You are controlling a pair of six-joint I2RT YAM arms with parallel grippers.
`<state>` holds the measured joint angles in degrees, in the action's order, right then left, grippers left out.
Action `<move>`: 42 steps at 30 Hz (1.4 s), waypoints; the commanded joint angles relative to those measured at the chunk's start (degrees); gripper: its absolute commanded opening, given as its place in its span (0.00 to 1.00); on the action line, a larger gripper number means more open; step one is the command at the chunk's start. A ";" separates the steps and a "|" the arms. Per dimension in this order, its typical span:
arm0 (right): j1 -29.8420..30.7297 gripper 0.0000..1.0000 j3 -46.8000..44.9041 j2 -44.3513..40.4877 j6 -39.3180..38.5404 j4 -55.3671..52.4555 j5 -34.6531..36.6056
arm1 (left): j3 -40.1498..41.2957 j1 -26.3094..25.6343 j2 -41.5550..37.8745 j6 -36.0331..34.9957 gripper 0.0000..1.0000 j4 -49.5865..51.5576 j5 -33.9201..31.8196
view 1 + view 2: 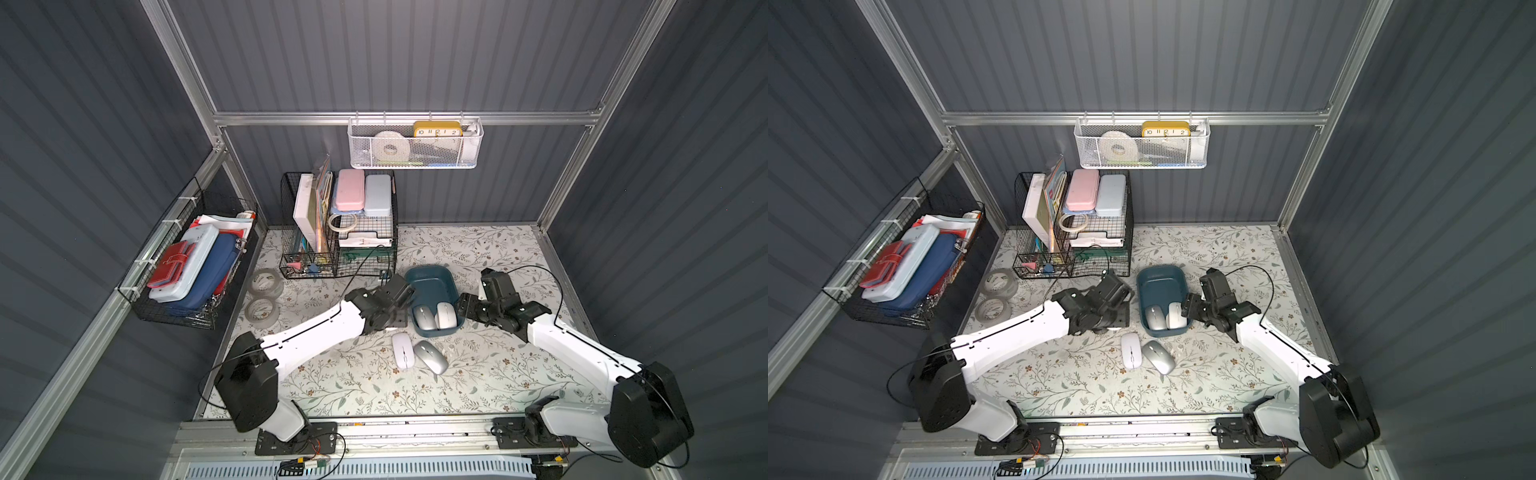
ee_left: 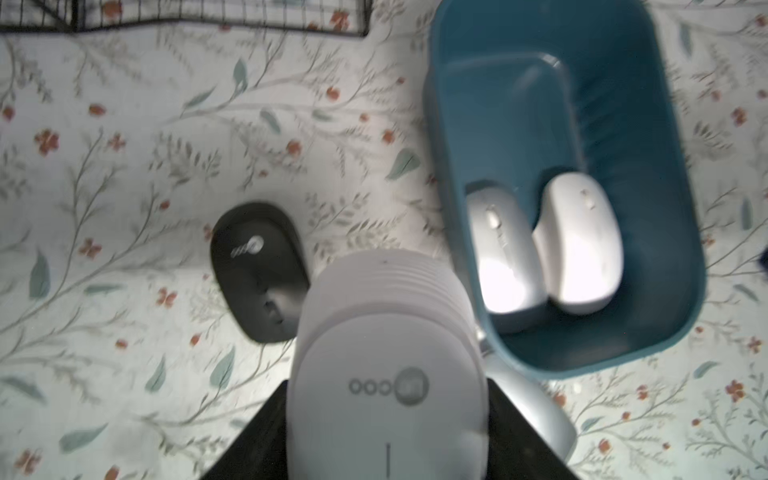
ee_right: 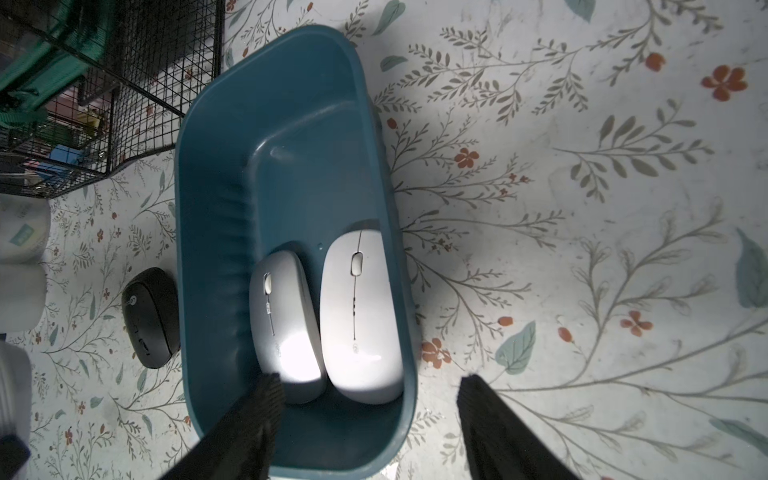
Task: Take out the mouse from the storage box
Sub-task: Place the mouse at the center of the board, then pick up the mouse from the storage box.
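The job looks rather more than half done. The storage box [image 1: 430,284] sits on the surface [image 1: 478,374] between the two arms, just in front of a black wire rack [image 1: 338,224]. Two mice are left at its near end, side by side: the boxed silver mouse [image 1: 424,318] and the boxed white mouse [image 1: 445,315].

Outside it, the loose white mouse [image 1: 402,350] and the loose silver mouse [image 1: 431,356] lie just beyond the box's near end. A black mouse [image 2: 257,270] lies beside its wall, under the left arm.

The left gripper [image 1: 390,322] has its jaws partly closed on the held mouse [image 2: 388,374], a white one, blurred in the wrist view. The right gripper [image 3: 370,380] has its jaws wide apart and empty. One finger is over the inside of the box by the boxed silver mouse, and the other is outside the wall.

The surface has a pale floral covering, with two tape rolls [image 1: 266,282] near the rack. Dark ribbed walls in a metal frame close it in. A black side basket [image 1: 187,266] hangs on one wall and a white basket [image 1: 415,143] holding a clock [image 1: 437,129] hangs on the back rail.
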<state>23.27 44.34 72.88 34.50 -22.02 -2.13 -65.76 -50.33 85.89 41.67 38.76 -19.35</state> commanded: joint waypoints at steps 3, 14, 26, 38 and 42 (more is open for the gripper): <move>0.81 0.73 2.05 0.14 -0.90 -0.92 1.98 | 10.50 -0.18 -8.46 7.14 0.51 2.97 3.75; 3.22 0.73 6.61 2.30 -2.04 -3.73 4.13 | 24.13 -0.38 -7.47 7.78 0.54 -5.37 9.13; 5.80 0.74 7.94 3.17 -1.46 -5.84 5.95 | 25.33 -0.31 -2.98 8.26 0.65 -8.32 8.28; 14.08 0.74 17.28 10.72 -1.07 -11.99 9.23 | 20.81 -0.32 -15.41 7.09 0.83 -1.18 3.45; 17.30 0.74 23.72 19.28 -0.55 -16.76 10.75 | 20.31 -0.14 -19.43 6.76 0.85 -1.74 0.51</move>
<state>38.81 64.95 87.48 33.36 -34.30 6.50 -44.40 -50.37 68.51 49.30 34.94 -15.70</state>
